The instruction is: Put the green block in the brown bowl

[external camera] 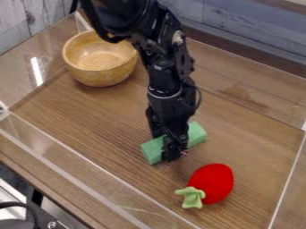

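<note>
The green block (pixel 156 149) lies flat on the wooden table, a little right of centre. My gripper (pixel 174 146) points straight down over the block's middle, and its black fingers are shut on the block, hiding its centre. Both ends of the block show on either side of the fingers. The brown bowl (pixel 100 59) stands empty at the far left, well away from the gripper.
A red strawberry-like toy (pixel 208 184) with green leaves lies near the front, just right of the block. Clear plastic walls (pixel 72 179) fence the wooden table (pixel 84 116) along the front and left.
</note>
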`<action>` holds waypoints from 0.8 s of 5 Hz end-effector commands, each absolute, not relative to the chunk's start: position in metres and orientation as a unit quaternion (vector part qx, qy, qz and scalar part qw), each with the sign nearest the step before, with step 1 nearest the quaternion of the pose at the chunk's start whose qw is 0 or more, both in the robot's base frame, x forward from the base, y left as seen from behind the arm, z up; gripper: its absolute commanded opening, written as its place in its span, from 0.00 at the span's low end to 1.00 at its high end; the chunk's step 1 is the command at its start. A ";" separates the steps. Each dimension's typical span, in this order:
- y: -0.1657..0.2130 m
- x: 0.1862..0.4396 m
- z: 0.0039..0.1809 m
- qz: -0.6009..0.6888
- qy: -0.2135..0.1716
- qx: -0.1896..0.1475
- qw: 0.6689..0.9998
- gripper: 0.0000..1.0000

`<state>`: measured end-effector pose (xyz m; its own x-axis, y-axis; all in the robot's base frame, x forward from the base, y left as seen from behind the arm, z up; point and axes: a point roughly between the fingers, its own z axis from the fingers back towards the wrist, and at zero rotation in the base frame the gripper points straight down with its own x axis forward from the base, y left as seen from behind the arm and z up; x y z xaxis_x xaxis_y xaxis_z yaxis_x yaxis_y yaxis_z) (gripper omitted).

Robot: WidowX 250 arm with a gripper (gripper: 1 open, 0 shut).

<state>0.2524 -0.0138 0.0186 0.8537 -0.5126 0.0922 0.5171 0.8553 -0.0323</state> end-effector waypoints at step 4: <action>-0.003 0.268 0.052 -0.155 -0.070 -0.017 0.985 0.00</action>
